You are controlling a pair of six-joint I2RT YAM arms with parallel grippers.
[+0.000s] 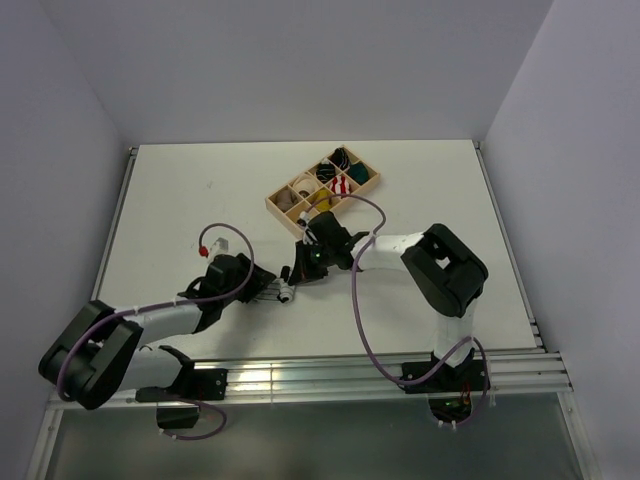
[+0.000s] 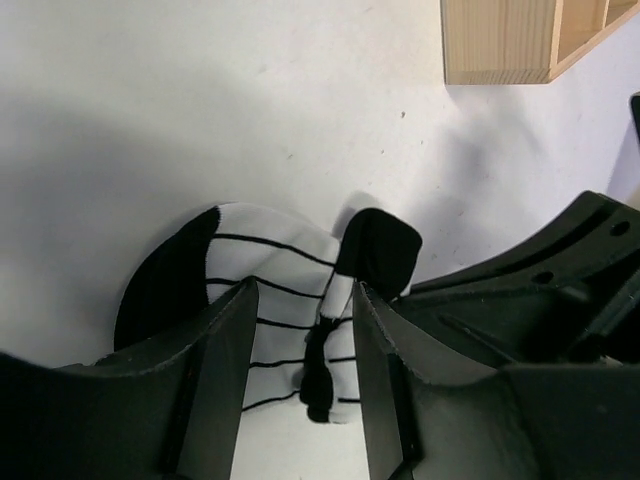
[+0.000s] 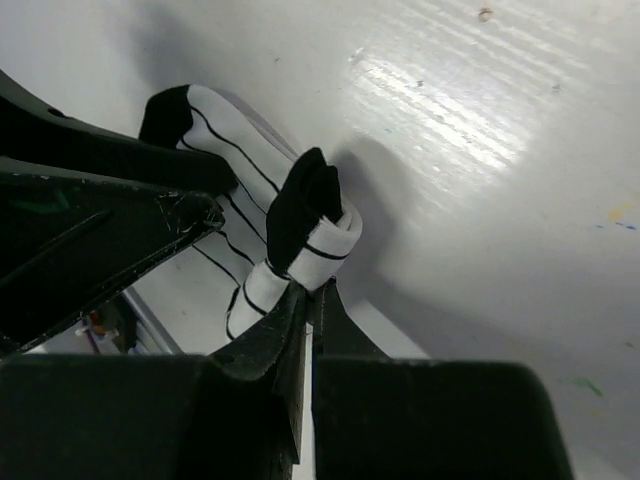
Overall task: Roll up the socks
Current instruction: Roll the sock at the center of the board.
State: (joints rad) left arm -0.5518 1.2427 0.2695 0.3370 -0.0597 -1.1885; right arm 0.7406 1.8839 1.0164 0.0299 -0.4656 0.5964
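Observation:
A white sock with thin black stripes and black toe (image 2: 270, 270) lies on the table between the two arms, small in the top view (image 1: 287, 292). Its near end is folded up and over, with the black tip on top (image 3: 300, 215). My right gripper (image 3: 313, 292) is shut, its tips pinching the folded white band (image 3: 330, 245). My left gripper (image 2: 300, 345) is open and straddles the sock's flat part, one finger (image 2: 225, 370) on each side without squeezing it. The two grippers (image 1: 278, 288) (image 1: 300, 268) nearly touch.
A wooden compartment tray (image 1: 275, 203) stands behind the grippers. It holds rolled bundles: mustard-yellow (image 1: 322, 198), red-and-white (image 1: 340, 186), teal (image 1: 357, 175) and dark (image 1: 340, 158). Its corner (image 2: 500, 45) shows in the left wrist view. Metal rails (image 1: 300, 375) run along the near edge.

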